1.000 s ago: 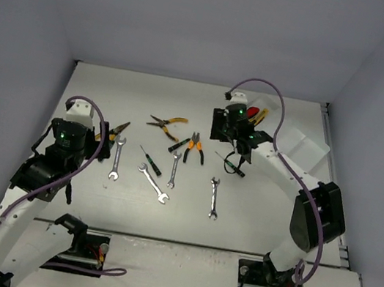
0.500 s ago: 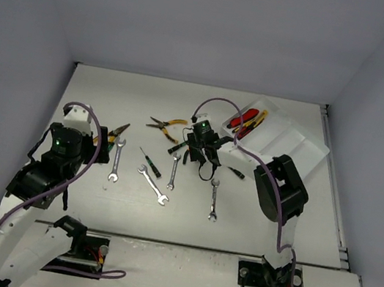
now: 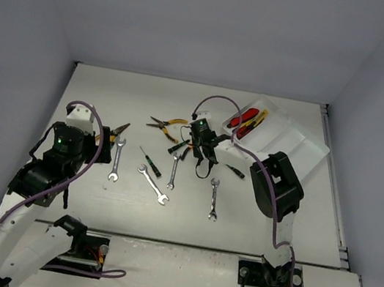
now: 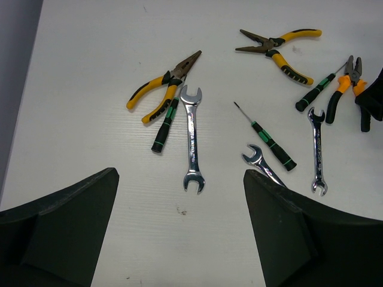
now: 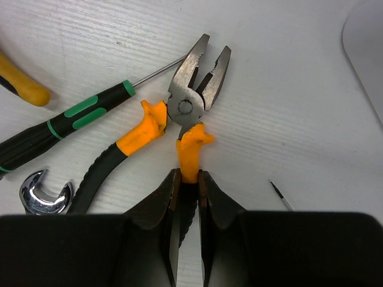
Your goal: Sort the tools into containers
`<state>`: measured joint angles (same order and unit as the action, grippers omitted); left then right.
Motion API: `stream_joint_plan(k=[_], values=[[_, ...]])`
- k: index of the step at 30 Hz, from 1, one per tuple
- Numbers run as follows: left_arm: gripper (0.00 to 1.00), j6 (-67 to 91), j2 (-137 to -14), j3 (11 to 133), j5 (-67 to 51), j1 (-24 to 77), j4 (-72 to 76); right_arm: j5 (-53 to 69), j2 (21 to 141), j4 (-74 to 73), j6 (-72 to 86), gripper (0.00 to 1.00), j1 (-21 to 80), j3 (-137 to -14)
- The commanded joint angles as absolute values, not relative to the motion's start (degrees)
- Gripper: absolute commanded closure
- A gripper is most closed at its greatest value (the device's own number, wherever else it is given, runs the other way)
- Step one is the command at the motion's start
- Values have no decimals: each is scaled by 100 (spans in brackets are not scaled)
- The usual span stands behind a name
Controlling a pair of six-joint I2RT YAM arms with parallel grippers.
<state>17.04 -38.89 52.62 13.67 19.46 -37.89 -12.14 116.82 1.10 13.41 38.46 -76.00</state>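
A flat white bench (image 3: 97,90), matt and faintly ribbed in the close view, is enclosed by plain pale grey-lilac walls (image 3: 199,18). The right pincer (image 5: 188,179) is closed to a narrow gap on one handle of the orange pliers (image 5: 194,89), gripped just below the pivot where the orange sleeve meets the black grip. These pliers lie flat near the middle of the bench, their blunt steel jaws slightly parted, and the other handle is left free, curving away to the left. A screwdriver (image 5: 78,116) with a black, green-banded handle is seen just beside them, its thin shaft pointing at the steel head. The left pincer (image 4: 181,174) is spread wide, and nothing is held between its dark, wedge-shaped fingers. Beneath it a chrome open-end wrench (image 4: 191,140) lies on the bench, near long-nosed yellow pliers (image 4: 161,92) with ribbed black inner grips. More wrenches, screwdrivers and pliers are scattered across the middle of the bench, well apart from the tray (image 3: 303,144). That tray, of translucent white plastic, is set diagonally at the back right. Red and yellow knives (image 3: 247,117) are seen in its compartment nearest the back left.
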Motion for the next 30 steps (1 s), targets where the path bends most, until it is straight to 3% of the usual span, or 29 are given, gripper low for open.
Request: stream_joint_plan(k=[1,9,19,24,30], values=[[17,1662,-3955,5361,1284,1898,-3472,-1648,10863,211,1424,100,3850,-7588],[17,1652,-3889,5369,1293,1882,-3489,-2262,9190,202,1389,100,3368,-6748],[17,1663,-3885,5370,1281,1855,-3498,-2167,7600,192,917,100,1228,-5328],[17,1670,-3823,5361,1232,1844,-3487,-1873,7719,193,1056,100,114,-5403],[17,1679,-3802,5361,1175,1846,-3487,-2224,8540,196,979,100,-232,-5876]])
